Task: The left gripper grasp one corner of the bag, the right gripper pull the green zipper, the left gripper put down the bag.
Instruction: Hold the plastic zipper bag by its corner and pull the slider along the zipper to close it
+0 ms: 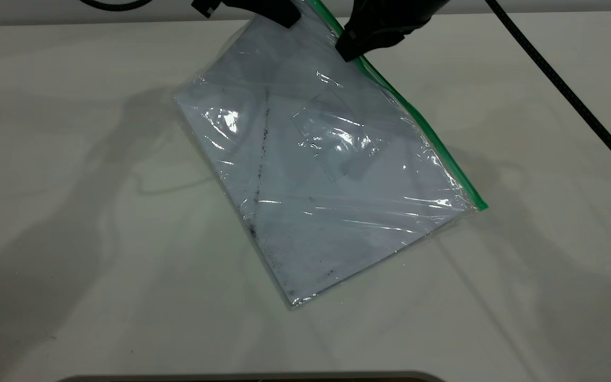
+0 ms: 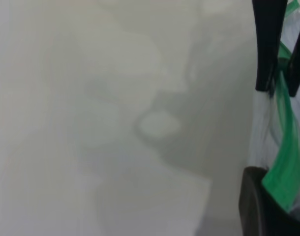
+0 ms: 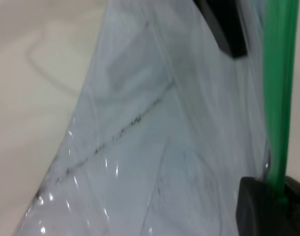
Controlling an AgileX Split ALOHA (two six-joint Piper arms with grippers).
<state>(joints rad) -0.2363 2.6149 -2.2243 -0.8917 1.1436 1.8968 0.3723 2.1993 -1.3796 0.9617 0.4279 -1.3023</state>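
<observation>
The bag (image 1: 316,175) is showing clear, glossy plastic over white paper with a faint bluish-grey tint, and bright white glints are breaking up its creased surface. A dark, speckled diagonal smudge line (image 1: 260,170) is running across the paper, and a small clear pocket (image 1: 337,138) is sitting as a slightly greyer patch. The green zipper (image 1: 422,127) is tracing one long edge in bright green. The left gripper (image 1: 263,8) and the right gripper (image 1: 377,29) are both appearing plain black, and the black cable (image 1: 565,87) is showing a braided texture. The table (image 1: 72,212) is looking off-white with soft grey shadows.
</observation>
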